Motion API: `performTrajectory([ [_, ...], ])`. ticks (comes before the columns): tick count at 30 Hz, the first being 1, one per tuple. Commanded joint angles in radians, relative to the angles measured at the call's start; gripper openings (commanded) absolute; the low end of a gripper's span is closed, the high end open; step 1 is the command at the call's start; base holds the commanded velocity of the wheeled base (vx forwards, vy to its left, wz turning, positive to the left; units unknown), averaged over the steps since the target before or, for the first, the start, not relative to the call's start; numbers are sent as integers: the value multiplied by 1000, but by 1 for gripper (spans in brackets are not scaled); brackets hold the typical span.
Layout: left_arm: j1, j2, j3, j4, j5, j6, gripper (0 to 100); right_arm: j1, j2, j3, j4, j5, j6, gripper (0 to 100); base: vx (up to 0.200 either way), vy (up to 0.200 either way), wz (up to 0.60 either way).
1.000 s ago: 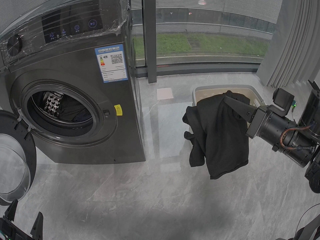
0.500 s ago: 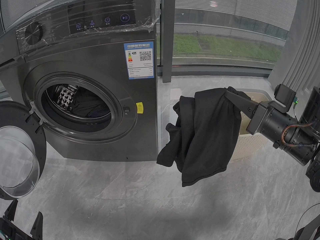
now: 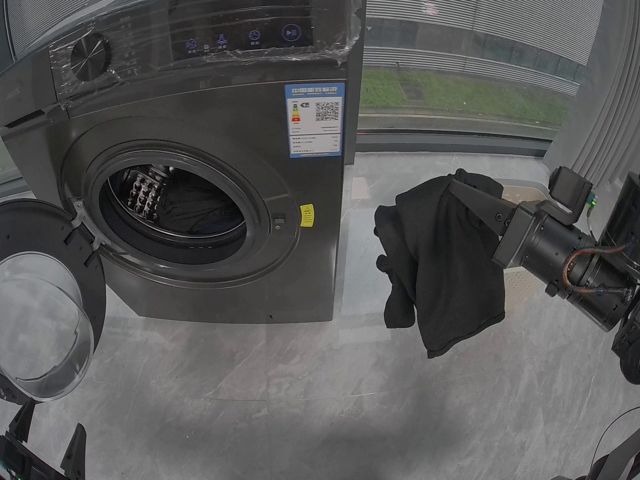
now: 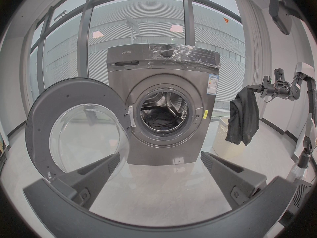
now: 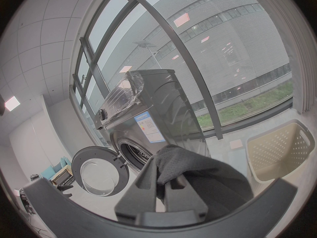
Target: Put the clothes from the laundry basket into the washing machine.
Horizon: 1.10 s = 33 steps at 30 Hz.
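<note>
I see a black garment (image 3: 440,268), a dark grey washing machine (image 3: 200,101) with a blue-and-white label (image 3: 314,119) and yellow sticker (image 3: 307,215), a cream, hole-dotted laundry basket (image 5: 280,149), and a pale grey veined floor (image 3: 300,395).

Soft daylight comes in through the big window (image 3: 467,95) behind the washing machine (image 3: 220,255). The room is bright, with no hard shadows. The pale floor (image 3: 300,381) is shiny and shows a light patch from the window. The plastic wrap (image 3: 200,8) on top glints white. The drum (image 3: 180,208) is dark inside. The door glass (image 3: 40,328) holds pale glare. The black cloth (image 3: 447,255) shows few folds. A ceiling lamp (image 5: 12,103) glows. The 2 wrist views are round with black corners, and the window bars (image 4: 185,14) look bent.
</note>
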Motion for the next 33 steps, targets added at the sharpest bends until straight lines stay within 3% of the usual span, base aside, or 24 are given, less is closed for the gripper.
performTrajectory([
  [1, 0, -12, 16, 0, 0, -1, 100, 0, 2, -4, -5, 2, 0, 0, 0, 0, 0],
  [5, 0, -12, 16, 0, 0, -1, 100, -9, 2, -7, 0, 5, 0, 0, 0, 0, 0],
  [11, 0, -14, 16, -2, 0, -1, 100, -13, 5, -13, 2, 7, 3, 0, 0, 0, 600],
  [20, 0, -12, 16, 0, -2, -4, 100, -11, 7, -10, 3, 2, 0, 0, 0, 0, 0],
  [23, 0, -12, 16, 0, -2, -4, 100, -3, 7, -5, 3, -10, -3, 0, 0, 200, 0],
  [28, 0, -14, 16, 0, -2, -1, 100, 30, 10, 1, 6, -102, -52, 0, 0, 200, 0],
  [31, 0, -12, 16, 0, -2, 1, 100, 72, 22, -8, 5, -209, -66, 0, 0, 200, 0],
  [33, 0, -12, 16, 0, -2, 1, 100, 92, 28, -10, 5, -246, -66, 0, 0, 200, 0],
])
